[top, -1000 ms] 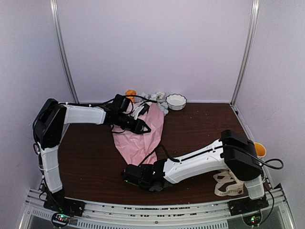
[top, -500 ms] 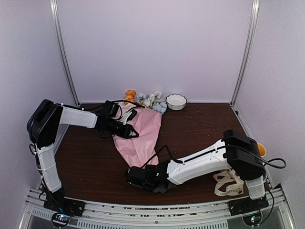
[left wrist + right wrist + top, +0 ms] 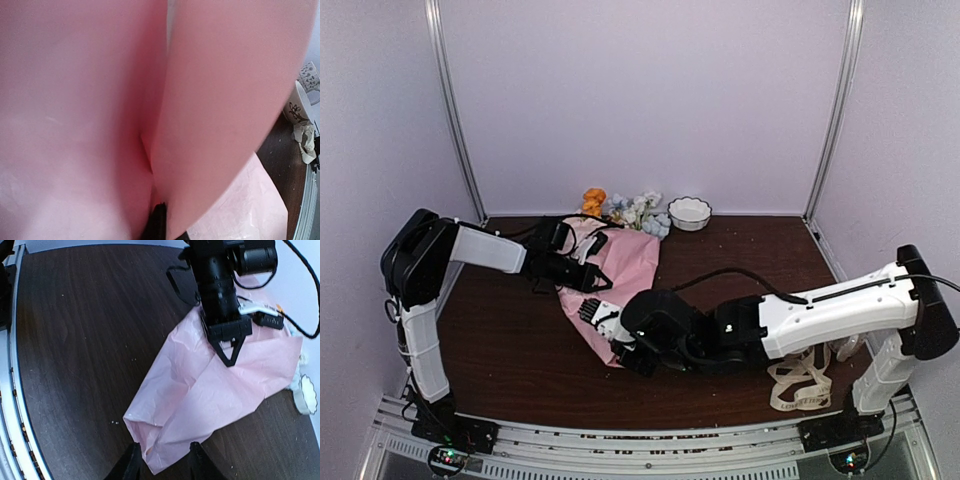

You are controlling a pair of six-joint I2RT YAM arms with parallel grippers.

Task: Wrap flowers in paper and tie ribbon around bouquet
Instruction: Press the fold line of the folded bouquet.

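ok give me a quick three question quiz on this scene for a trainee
1. True or false: the ribbon is tied round the paper.
2. The left gripper is pinched shut on the paper. The right gripper has its jaws: A) shut B) apart, either side of the paper's near tip C) out of view
3. Fill in: the flowers show at the paper's ___ end, beside the white bowl.
Key: 1 false; 2 B; 3 far

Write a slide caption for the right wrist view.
Left gripper pinches the folded light-pink paper sheet on the dark wooden table; open right gripper straddles its narrow end.
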